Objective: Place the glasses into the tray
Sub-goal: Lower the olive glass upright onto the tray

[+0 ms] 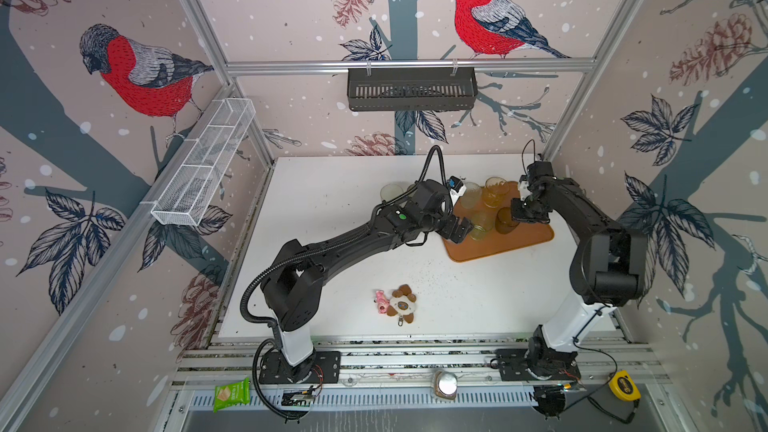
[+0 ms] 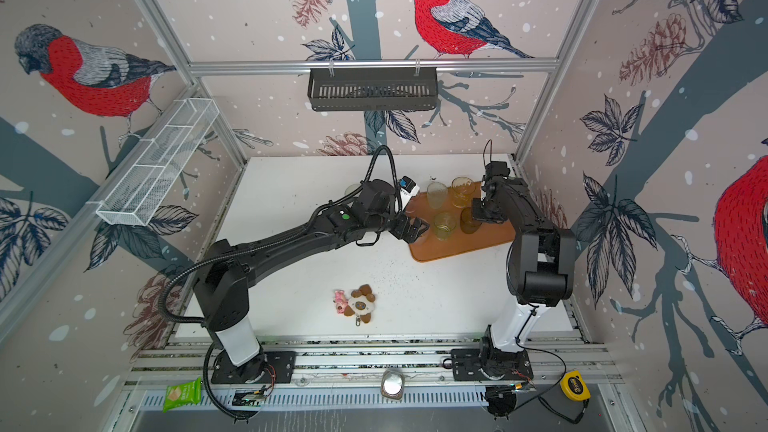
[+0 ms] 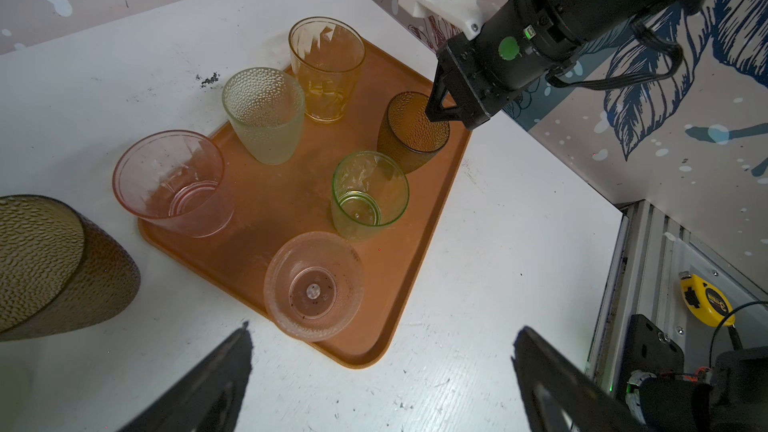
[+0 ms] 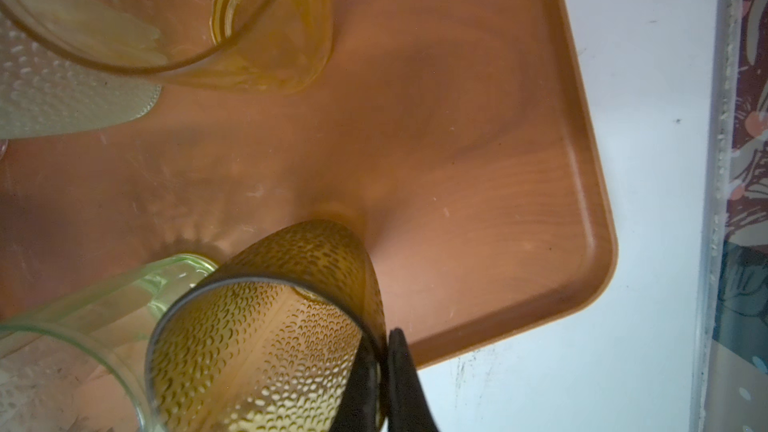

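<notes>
The right jaws are pinched on the rim of the dark brown glass (image 3: pixel 409 141), which is seated upright in the tray (image 3: pixel 266 205). The left jaws are spread wide, empty, over the worktop (image 3: pixel 478 222) beside the tray. 6 glasses (image 3: pixel 170 180) are carried by the tray; a 2nd brown glass (image 3: pixel 58 272) and a pale glass (image 1: pixel 390 192) are located on the worktop.
</notes>
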Tool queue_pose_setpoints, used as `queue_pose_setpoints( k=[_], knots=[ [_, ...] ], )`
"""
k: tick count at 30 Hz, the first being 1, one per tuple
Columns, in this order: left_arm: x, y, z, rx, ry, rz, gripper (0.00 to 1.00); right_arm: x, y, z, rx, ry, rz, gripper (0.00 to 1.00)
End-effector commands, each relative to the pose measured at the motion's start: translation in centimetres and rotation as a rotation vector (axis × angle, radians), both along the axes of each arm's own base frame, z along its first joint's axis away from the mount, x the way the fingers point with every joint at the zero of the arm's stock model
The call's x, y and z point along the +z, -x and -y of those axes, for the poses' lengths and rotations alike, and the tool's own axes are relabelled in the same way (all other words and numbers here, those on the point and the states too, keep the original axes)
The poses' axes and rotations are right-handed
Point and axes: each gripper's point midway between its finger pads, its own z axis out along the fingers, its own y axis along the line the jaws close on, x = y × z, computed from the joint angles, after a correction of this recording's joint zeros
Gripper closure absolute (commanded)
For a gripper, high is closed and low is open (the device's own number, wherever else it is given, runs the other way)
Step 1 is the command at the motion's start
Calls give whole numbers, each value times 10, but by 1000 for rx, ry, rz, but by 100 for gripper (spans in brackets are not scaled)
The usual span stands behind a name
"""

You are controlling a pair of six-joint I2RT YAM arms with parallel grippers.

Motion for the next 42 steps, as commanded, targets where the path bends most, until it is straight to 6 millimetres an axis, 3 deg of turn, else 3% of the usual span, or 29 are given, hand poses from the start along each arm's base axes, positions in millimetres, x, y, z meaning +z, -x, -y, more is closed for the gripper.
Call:
queue_pose_setpoints(
  k=[1, 42],
  knots=[
    [7, -1, 3, -8, 11, 30, 2, -2, -1, 0, 12, 14, 1, 98],
    [8, -3, 4, -8, 4, 42, 2, -7, -2, 0, 19, 21, -13, 95]
  ],
)
